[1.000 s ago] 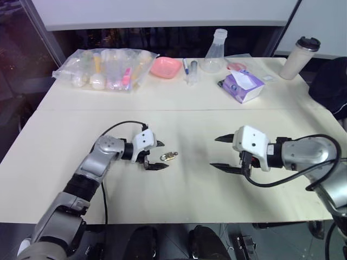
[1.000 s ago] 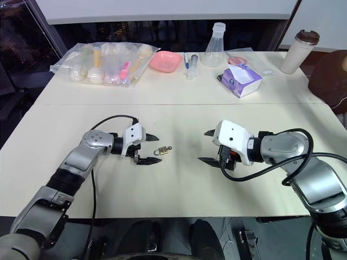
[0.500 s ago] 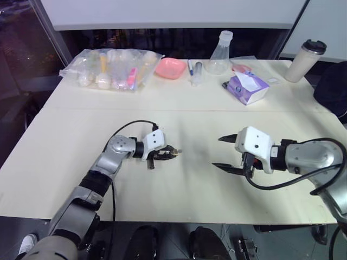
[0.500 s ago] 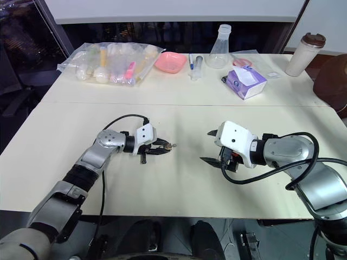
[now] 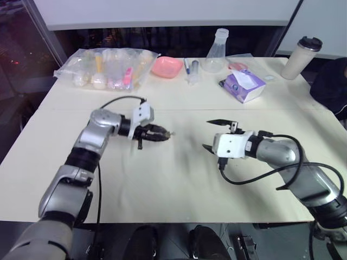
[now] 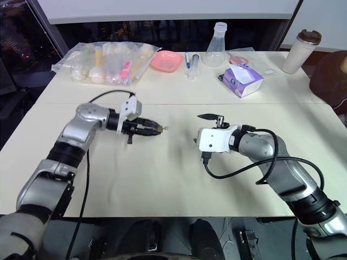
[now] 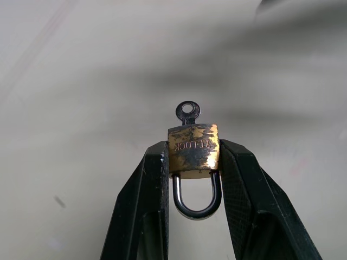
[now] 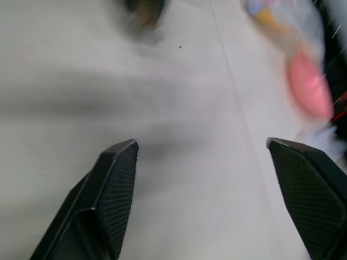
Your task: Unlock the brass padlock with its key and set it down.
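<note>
The brass padlock (image 7: 193, 151) is pinched by its body between the two fingers of my left gripper (image 7: 193, 148), which is shut on it. Its silvery shackle (image 7: 196, 201) points back toward the wrist. The small dark key (image 7: 187, 111) sticks out of the lock's far end. In the head views the left gripper (image 5: 161, 133) holds the lock a little above the cream table (image 5: 173, 184), pointing toward the right arm. My right gripper (image 5: 212, 135) hovers open nearby, a short gap away, and its fingers (image 8: 122, 162) have nothing between them.
Along the table's far side lie a clear plastic bag of small items (image 5: 105, 67), a pink dish (image 5: 166, 66), a syringe (image 5: 191, 70), a glass flask (image 5: 215, 51), a purple tissue pack (image 5: 242, 85) and a lidded cup (image 5: 300, 58).
My left gripper closed on the padlock where it lay on the table and lifted it up. My right gripper rolled over and moved in toward the left one.
</note>
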Controlling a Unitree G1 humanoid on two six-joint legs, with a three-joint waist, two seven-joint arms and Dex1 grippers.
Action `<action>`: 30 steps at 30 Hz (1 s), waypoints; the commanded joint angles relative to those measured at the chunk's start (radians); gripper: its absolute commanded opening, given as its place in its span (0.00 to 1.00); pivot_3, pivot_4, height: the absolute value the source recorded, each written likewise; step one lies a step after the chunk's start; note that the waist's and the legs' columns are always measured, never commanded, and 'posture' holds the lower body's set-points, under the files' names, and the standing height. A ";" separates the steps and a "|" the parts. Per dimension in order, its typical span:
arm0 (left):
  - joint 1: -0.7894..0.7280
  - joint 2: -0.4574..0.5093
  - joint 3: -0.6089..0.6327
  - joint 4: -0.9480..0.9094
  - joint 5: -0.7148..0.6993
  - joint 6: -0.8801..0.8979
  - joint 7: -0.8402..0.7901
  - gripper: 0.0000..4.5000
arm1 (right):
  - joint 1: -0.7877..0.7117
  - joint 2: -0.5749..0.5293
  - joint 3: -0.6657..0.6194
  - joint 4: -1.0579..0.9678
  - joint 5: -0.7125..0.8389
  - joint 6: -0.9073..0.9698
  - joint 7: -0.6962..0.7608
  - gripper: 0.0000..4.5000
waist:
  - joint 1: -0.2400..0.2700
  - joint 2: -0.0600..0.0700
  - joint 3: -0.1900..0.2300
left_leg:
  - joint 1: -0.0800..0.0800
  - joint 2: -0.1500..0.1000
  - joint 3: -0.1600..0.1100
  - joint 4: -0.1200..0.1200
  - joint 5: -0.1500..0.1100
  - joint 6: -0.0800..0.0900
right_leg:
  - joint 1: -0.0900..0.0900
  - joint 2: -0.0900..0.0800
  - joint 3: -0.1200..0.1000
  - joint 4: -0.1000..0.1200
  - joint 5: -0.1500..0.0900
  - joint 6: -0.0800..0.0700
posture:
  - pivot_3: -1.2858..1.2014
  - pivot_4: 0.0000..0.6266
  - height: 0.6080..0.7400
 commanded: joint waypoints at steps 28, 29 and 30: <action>-0.071 -0.073 0.017 -0.035 -0.001 -0.013 -0.023 0.16 | -0.167 0.209 0.034 0.154 -0.208 -0.236 0.007 0.00 | -0.003 -0.001 0.001 | 0.000 0.001 0.000 0.000 0.001 -0.001 | -0.001 -0.001 0.000 0.002 0.000 0.000 | 0.52 0.24 0.81; -0.069 -0.074 0.015 -0.035 0.002 -0.020 -0.021 0.16 | -0.167 0.211 0.035 0.154 -0.207 -0.235 0.014 0.00 | -0.003 -0.001 0.001 | 0.000 0.001 0.000 0.000 0.001 -0.001 | -0.001 -0.001 0.000 0.002 0.000 0.000 | 0.52 0.24 0.81; -0.067 -0.075 0.015 -0.037 0.004 -0.026 -0.019 0.16 | -0.166 0.213 0.035 0.152 -0.203 -0.229 0.023 0.00 | -0.003 -0.001 0.001 | 0.000 0.000 0.000 0.000 0.001 -0.001 | -0.001 -0.001 0.000 0.002 0.000 0.000 | 0.52 0.24 0.81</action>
